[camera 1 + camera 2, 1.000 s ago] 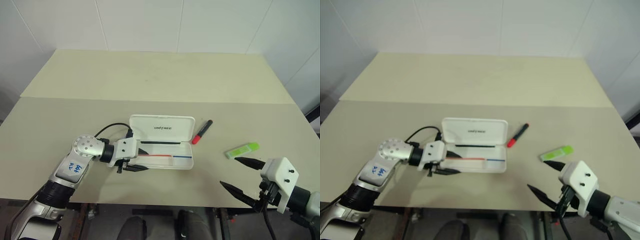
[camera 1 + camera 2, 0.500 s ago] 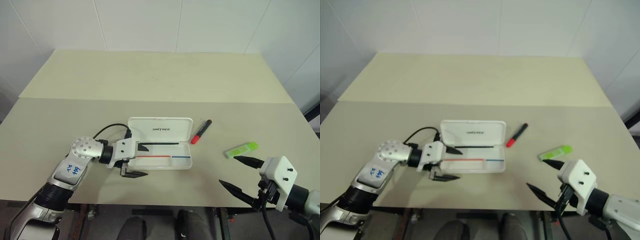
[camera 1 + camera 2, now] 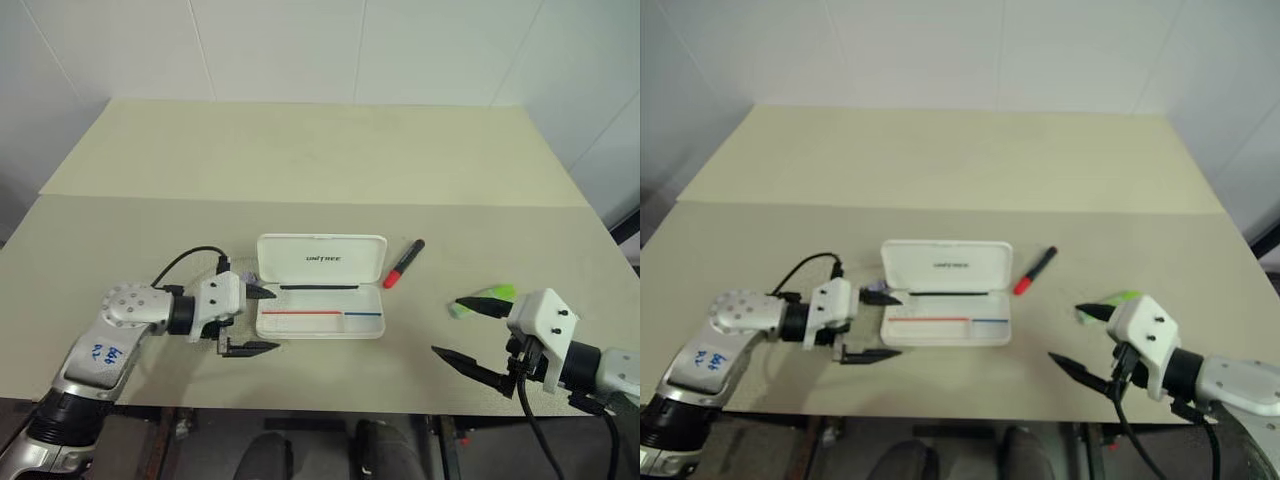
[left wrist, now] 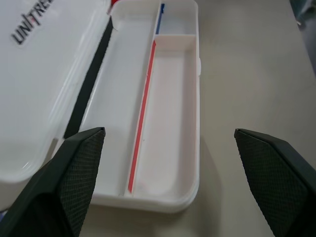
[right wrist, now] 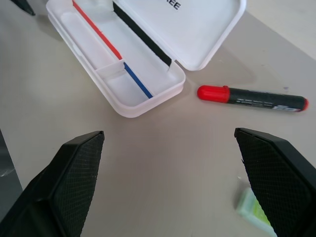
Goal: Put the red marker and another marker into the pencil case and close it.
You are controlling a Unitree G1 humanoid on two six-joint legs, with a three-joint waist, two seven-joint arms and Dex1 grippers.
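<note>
On the table [image 3: 120, 230], found pencil case [image 3: 320, 300] open and empty, red marker [image 3: 404, 263] just beside it, green marker [image 3: 486, 298] by spread, empty right gripper [image 3: 470, 332]; left gripper [image 3: 252, 320] likewise spread. Risked nudging the green marker away.

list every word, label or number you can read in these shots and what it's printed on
"UNITREE": small black print on the inside of the raised lid of the open pencil case; in the left wrist view only its first letters, "UNITRE", fall within the picture.
Small print along the black barrel of the red marker: too small to read.
Blue handwriting on a white sticker on the left arm: not legible.
The green marker bears no readable text.
</note>
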